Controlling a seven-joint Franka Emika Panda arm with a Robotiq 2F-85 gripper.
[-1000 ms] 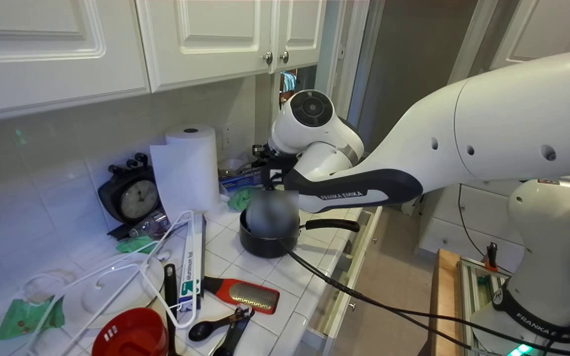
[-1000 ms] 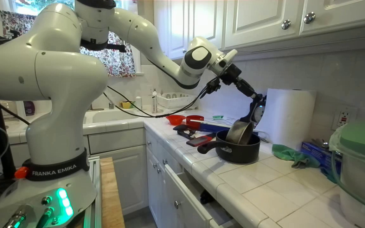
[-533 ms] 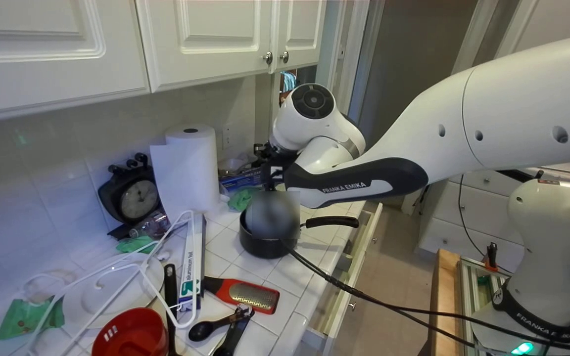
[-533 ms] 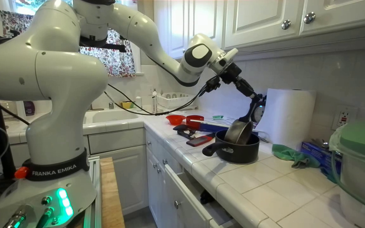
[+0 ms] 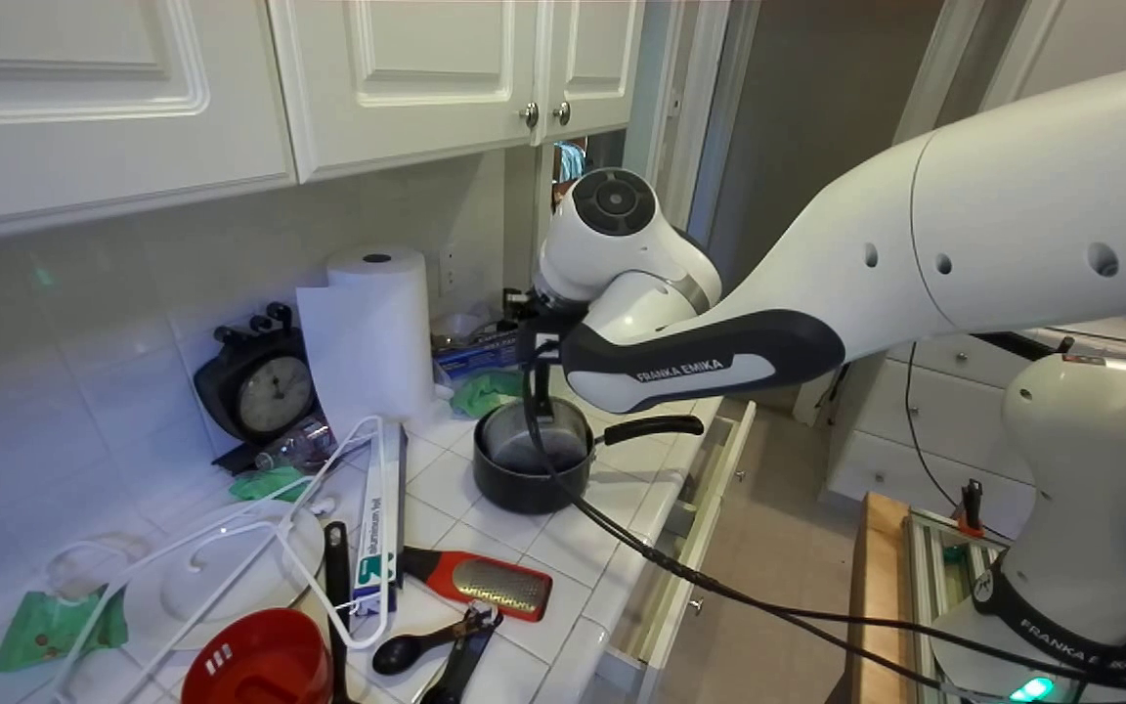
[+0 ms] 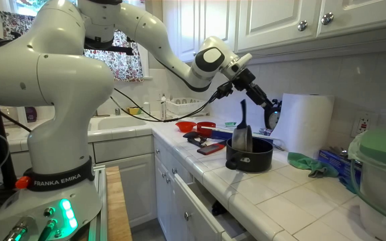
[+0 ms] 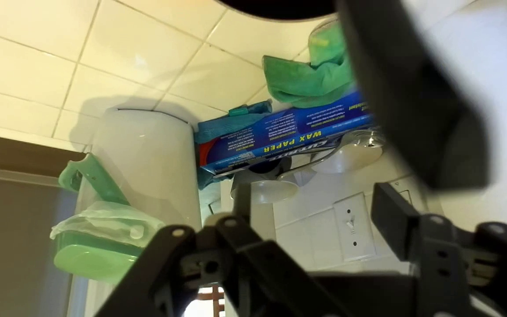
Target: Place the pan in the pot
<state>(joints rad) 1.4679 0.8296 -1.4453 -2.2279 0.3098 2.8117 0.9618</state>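
In an exterior view I have: pot [image 6: 253, 161], on the counter [image 6: 310, 197]. Pan [image 6: 241, 140], in the pot, on edge, handle [image 6: 243, 113] up. My gripper [image 6: 266, 105], right of the pan's handle, apart. Grater [image 6: 209, 148], left of the pot. Paper towel roll [image 6: 308, 124], behind the pot, to its right. Clock [image 6: 273, 118], left of the roll. Cloth [image 6: 308, 163], between pot and wax paper box [image 6: 337, 162]. Lidded bucket [image 6: 385, 182], far right.

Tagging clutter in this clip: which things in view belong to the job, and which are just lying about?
For the job:
pot
pan, tilted inside it
tool, open

Lying about, among others:
grater
foil
clock
paper roll
wax paper
green cloth
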